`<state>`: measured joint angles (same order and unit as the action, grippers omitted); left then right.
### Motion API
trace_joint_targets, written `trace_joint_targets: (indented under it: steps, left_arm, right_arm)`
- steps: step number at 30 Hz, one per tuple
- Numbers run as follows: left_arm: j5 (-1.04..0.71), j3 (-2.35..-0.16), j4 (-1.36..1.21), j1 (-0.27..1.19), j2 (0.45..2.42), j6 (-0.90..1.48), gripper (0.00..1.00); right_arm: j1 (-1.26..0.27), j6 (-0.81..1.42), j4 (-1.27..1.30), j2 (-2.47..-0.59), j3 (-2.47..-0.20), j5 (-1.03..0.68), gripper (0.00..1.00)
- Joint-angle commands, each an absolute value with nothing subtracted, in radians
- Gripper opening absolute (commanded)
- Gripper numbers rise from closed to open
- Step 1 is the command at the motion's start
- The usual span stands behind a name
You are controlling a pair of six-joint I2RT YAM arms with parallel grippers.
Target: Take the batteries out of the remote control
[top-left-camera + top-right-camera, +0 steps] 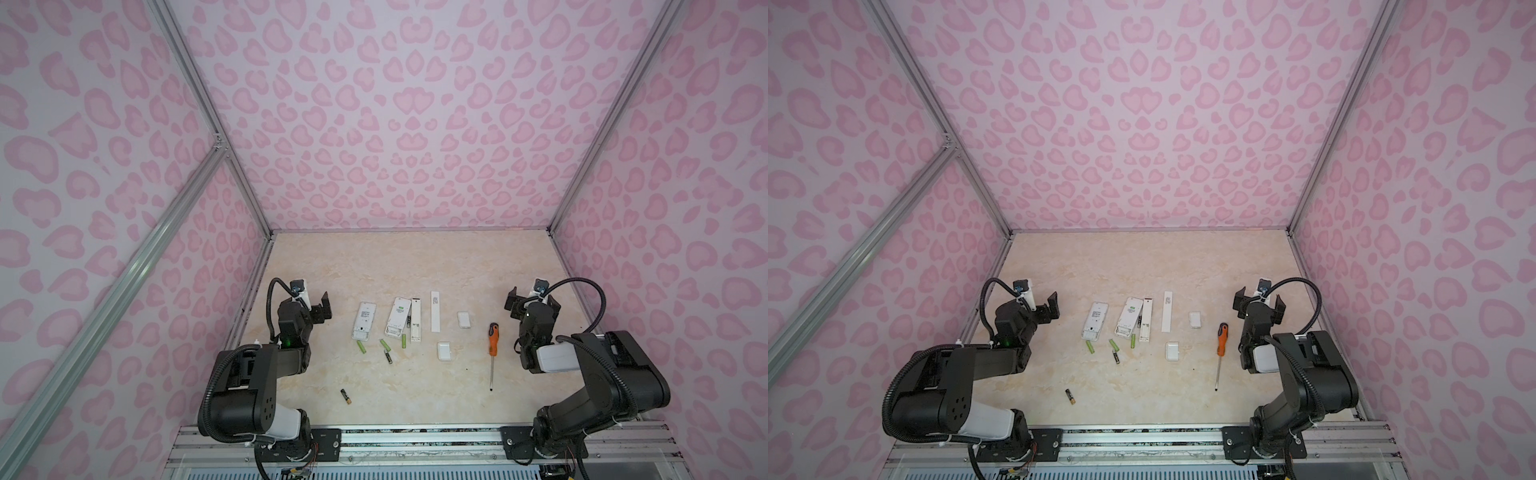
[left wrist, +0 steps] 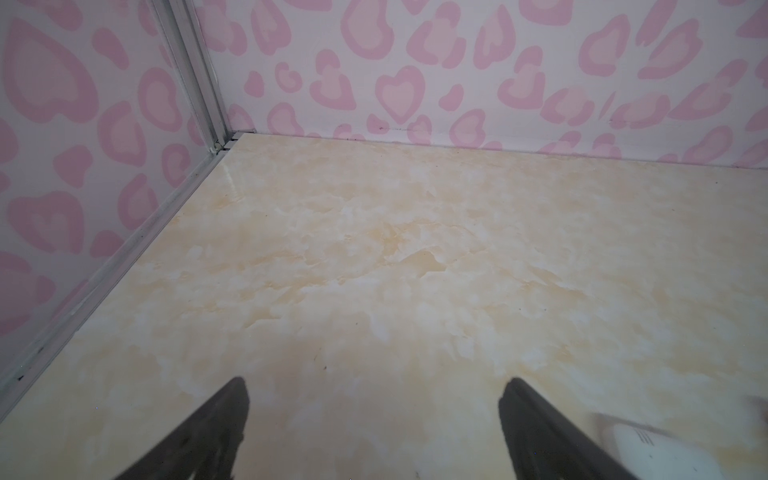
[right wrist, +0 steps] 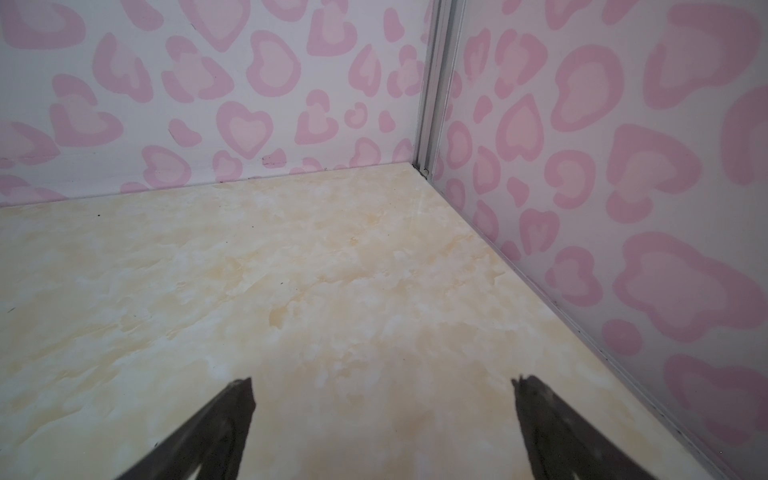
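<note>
Three white remote controls lie face down mid-table in both top views: a wide one, a second wide one and a slim one. Loose batteries lie just in front of them: three lime green and a black one. Another black battery rests nearer the front edge. My left gripper hovers open left of the remotes. My right gripper hovers open at the right. Both hold nothing.
A long white cover plate and two small ones lie right of the remotes. An orange-handled screwdriver lies near the right arm. Pink patterned walls enclose the marble table on three sides.
</note>
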<state>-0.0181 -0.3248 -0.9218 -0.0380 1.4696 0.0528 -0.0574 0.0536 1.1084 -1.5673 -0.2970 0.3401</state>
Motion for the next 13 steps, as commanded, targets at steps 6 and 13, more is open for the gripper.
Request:
trace_joint_targets:
  steps: [6,13]
  left_arm:
    - [0.002,-0.345,-0.96,-0.031,1.485,0.039,0.97]
    - [0.012,-0.336,-0.966,-0.027,1.475,0.04,0.97]
  right_arm:
    - [-0.059,0.057,1.107,-1.572,-0.298,0.348,0.99]
    - [-0.059,0.057,1.108,-1.571,-0.297,0.347,0.99]
